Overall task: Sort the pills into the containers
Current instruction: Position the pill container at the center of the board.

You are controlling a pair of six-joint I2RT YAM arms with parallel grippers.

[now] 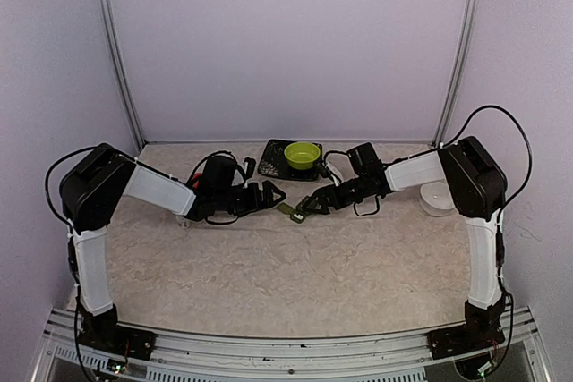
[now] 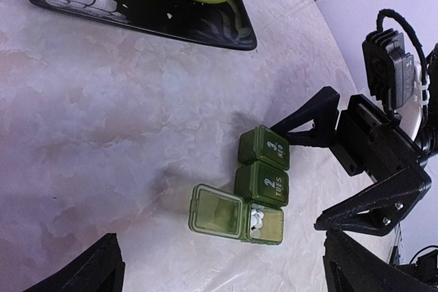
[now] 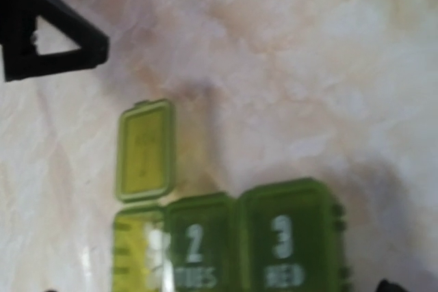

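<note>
Three joined green pill boxes [image 2: 262,186] sit mid-table, at six o'clock from a black tray [image 1: 271,165] and its green bowl [image 1: 303,155], with one lid open over white pills [image 2: 258,220]. The left gripper [image 1: 273,194], at their nine o'clock, and the right gripper [image 1: 307,209], at three o'clock, have fingers spread and hold nothing.

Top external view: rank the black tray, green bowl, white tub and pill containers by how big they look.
1. black tray
2. green bowl and white tub: they look alike, and the tub is partly hidden, so unranked
3. containers, smallest
</note>
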